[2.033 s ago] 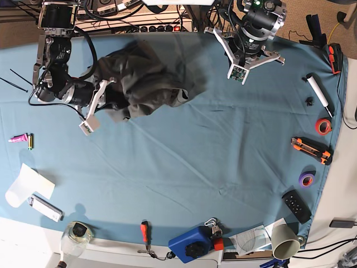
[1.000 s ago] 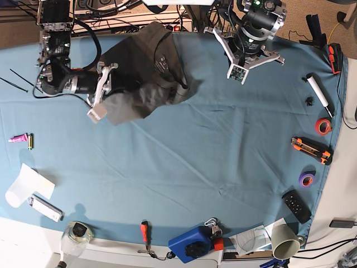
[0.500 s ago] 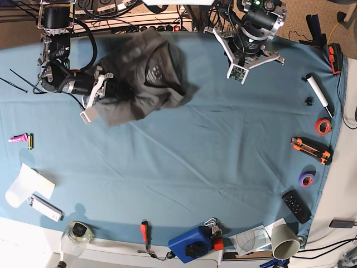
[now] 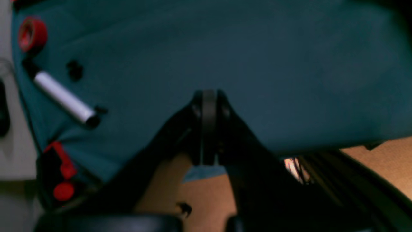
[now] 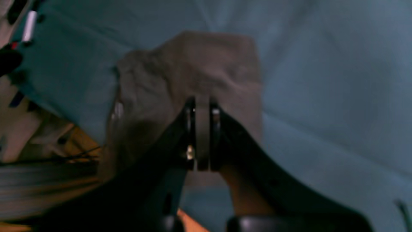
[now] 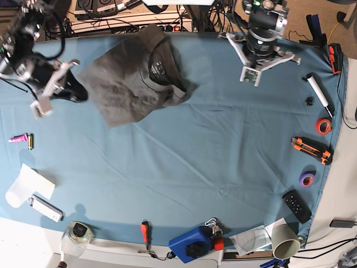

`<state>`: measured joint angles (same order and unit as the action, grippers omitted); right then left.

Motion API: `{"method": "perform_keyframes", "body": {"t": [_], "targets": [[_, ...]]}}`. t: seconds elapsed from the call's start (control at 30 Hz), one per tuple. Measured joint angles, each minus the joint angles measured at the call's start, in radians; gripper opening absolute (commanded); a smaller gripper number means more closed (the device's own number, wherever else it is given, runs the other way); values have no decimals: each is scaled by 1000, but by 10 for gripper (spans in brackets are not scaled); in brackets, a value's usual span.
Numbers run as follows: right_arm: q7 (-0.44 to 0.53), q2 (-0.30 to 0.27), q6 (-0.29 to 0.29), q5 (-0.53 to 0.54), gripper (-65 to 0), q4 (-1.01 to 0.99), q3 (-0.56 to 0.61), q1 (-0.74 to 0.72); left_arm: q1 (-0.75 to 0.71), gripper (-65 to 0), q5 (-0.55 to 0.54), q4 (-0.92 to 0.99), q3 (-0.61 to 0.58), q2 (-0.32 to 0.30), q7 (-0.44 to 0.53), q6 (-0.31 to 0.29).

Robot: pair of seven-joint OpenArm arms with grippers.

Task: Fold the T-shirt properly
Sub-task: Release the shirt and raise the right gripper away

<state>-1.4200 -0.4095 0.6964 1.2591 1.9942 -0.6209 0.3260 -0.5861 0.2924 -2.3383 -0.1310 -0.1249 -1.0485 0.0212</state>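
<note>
Up at eleven o'clock, dark charcoal-grey cotton T-shirt (image 6: 131, 78) lies bunched; both claws pressed together, empty. I'd flatten it before folding.

The right arm reaches over the tabletop's far left edge in the base view, its wrist bent so the right hand (image 6: 71, 92) points inward along the surface. In the wrist view its jaws stand pressed together with nothing between them. The left arm stands at the far edge toward the right corner, held steeply over the tabletop. The left hand (image 4: 208, 129) is closed too, jaws flush against each other and empty, above the edge.
</note>
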Motion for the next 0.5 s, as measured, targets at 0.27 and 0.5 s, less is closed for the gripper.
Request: {"method": "perform_keyframes", "body": {"t": [0.27, 0.5], "targets": [[8, 3, 0, 14, -650, 79, -193, 214, -76, -650, -243, 0, 241, -6, -5, -13], [7, 115, 0, -55, -650, 80, -196, 366, -191, -650, -333, 0, 378, -8, 0, -58]]}}
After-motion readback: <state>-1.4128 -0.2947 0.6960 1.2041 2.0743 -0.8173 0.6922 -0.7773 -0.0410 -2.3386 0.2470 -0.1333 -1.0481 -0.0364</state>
